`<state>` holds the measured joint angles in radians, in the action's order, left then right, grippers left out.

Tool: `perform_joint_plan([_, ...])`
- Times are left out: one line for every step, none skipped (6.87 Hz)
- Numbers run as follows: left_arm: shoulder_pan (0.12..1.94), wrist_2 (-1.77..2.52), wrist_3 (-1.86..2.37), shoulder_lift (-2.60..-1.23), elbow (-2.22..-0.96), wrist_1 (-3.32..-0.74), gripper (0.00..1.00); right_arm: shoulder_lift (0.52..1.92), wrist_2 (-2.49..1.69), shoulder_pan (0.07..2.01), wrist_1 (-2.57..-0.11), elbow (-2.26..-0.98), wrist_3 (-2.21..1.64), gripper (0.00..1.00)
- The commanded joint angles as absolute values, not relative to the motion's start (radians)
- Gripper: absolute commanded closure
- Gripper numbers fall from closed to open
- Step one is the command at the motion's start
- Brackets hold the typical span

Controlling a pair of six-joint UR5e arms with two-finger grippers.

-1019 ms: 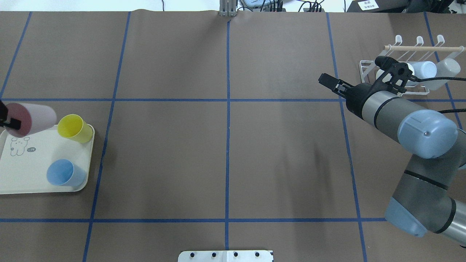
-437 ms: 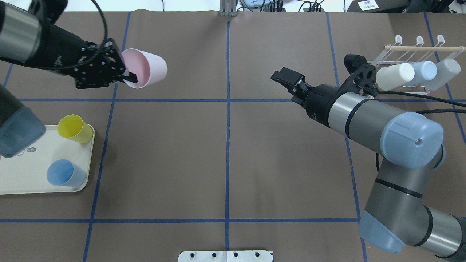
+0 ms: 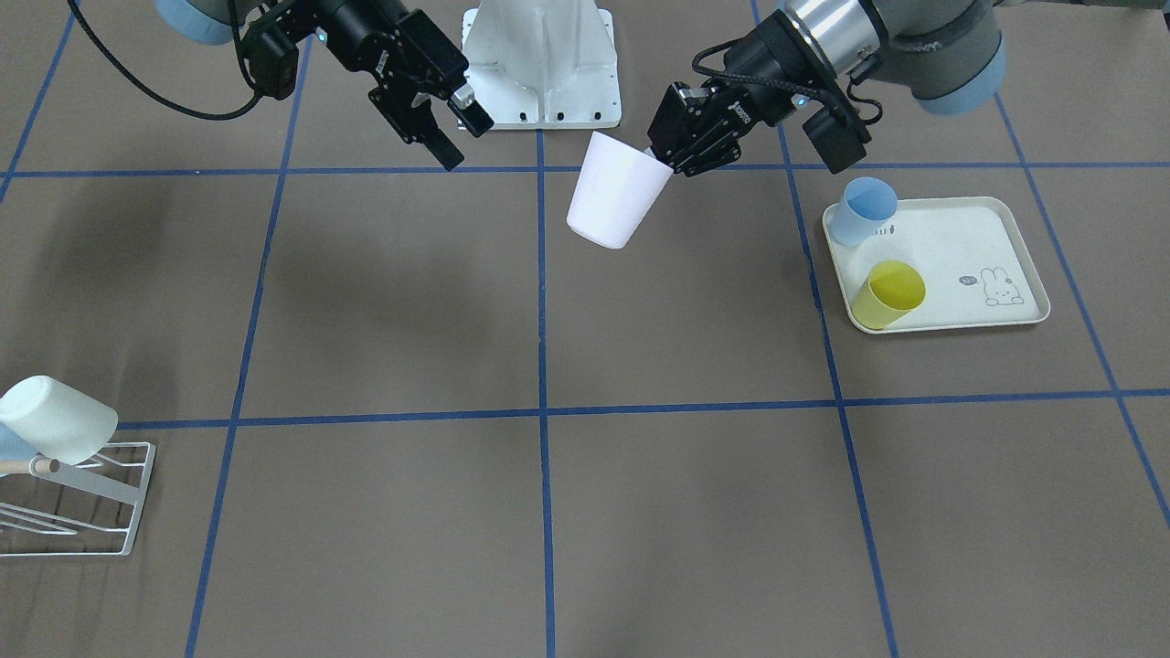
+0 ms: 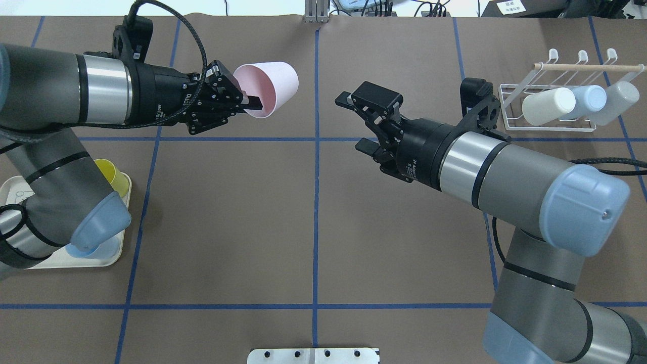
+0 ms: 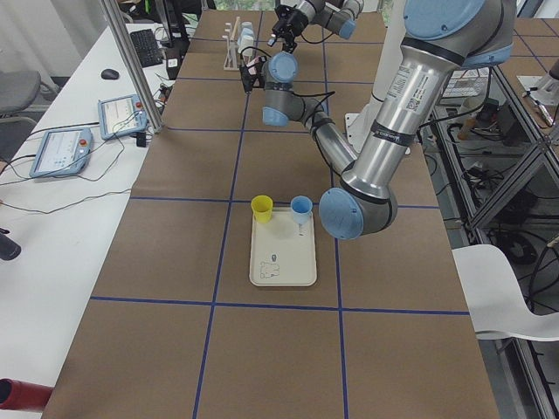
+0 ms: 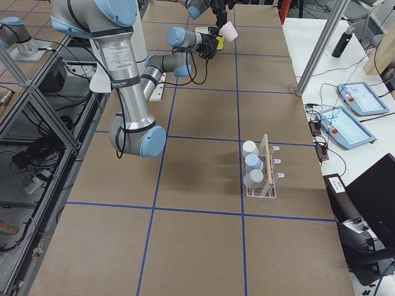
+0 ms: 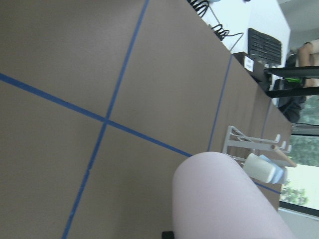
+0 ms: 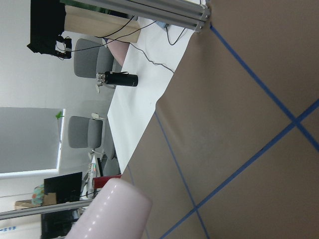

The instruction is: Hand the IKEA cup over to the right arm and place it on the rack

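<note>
While the left hand (image 4: 251,103) pinches the pink cup (image 4: 275,81) by its rim, right hand (image 4: 352,122) spread, nearby, apart

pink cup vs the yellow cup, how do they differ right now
The pink cup hangs in the air, pinched at its rim by the left claw; the yellow cup stands on the tray. The pink cup is tipped sideways; the yellow cup is upright, mouth up. Both are plain tapered cups.
</note>
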<state>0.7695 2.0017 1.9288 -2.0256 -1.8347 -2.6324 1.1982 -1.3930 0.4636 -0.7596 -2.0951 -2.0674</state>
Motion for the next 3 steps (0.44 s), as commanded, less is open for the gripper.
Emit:
perform_joint_plan([0.755, 1.941, 1.985, -2.028, -1.750, -2.854, 1.00, 1.168, -1.393, 0.449, -0.686, -2.085, -2.216, 0.00])
perform_joint_plan([0.735, 1.940, 1.986, -2.032, -1.752, -2.891, 1.00, 1.146, -1.391, 0.449, -0.686, -2.073, -2.297, 0.00])
perform_joint_plan([0.718, 1.942, 1.988, -2.036, -1.761, -2.919, 1.00, 1.132, -1.390, 0.451, -0.686, -2.059, -2.325, 0.00])
